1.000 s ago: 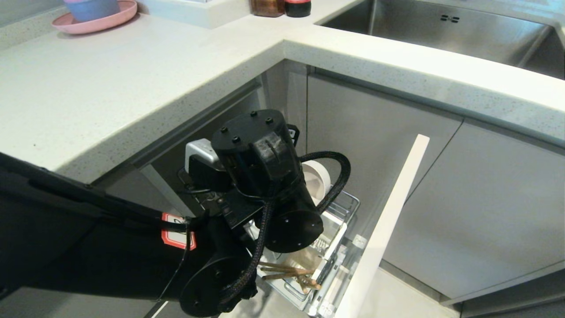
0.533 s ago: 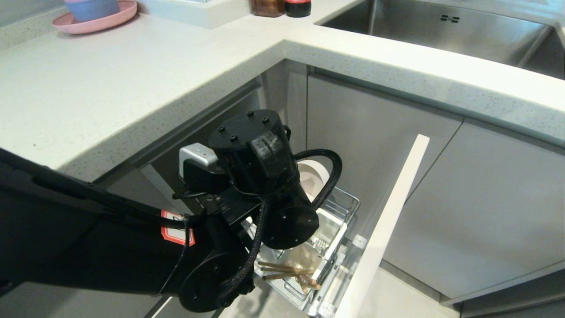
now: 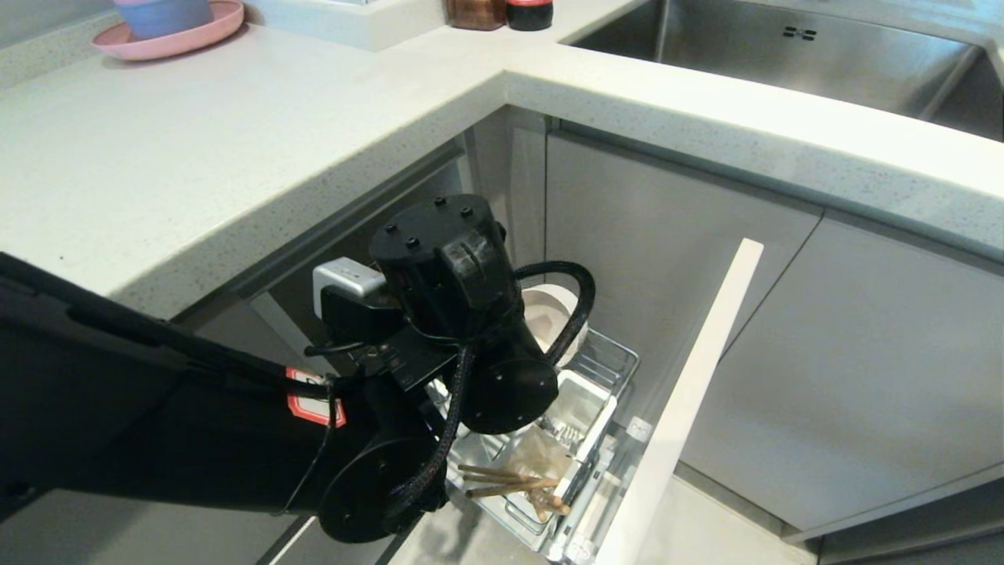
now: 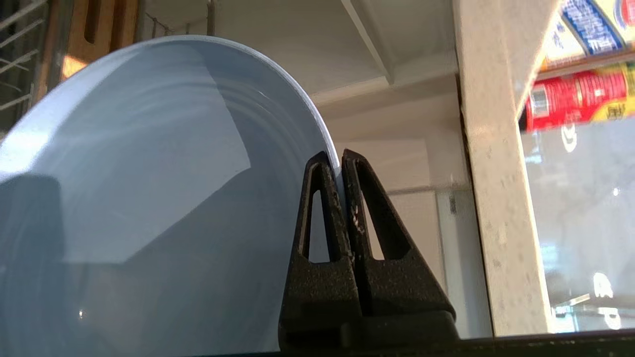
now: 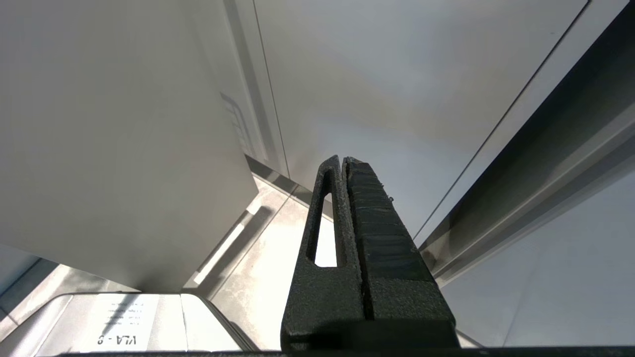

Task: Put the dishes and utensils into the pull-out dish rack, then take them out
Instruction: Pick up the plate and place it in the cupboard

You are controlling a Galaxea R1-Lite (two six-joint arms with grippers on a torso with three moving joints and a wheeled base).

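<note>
left gripper (image 4: 341, 163) clamped on plate (image 4: 149, 173) rim, over rack (image 3: 608, 369) | bowl (image 3: 549, 314) seated in rack | chopsticks (image 3: 510, 480) at rack front | right gripper (image 5: 343, 166) closed, empty

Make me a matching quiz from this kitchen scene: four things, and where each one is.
Things:
1. blue plate
2. chopsticks
3. pink plate
4. off-white bowl

Places:
A. on the counter, far left
B. pinched at its rim in the left gripper
C. standing in the rack, behind the arm
D. lying at the rack's near end

Pairs: 1-B, 2-D, 3-A, 4-C
</note>
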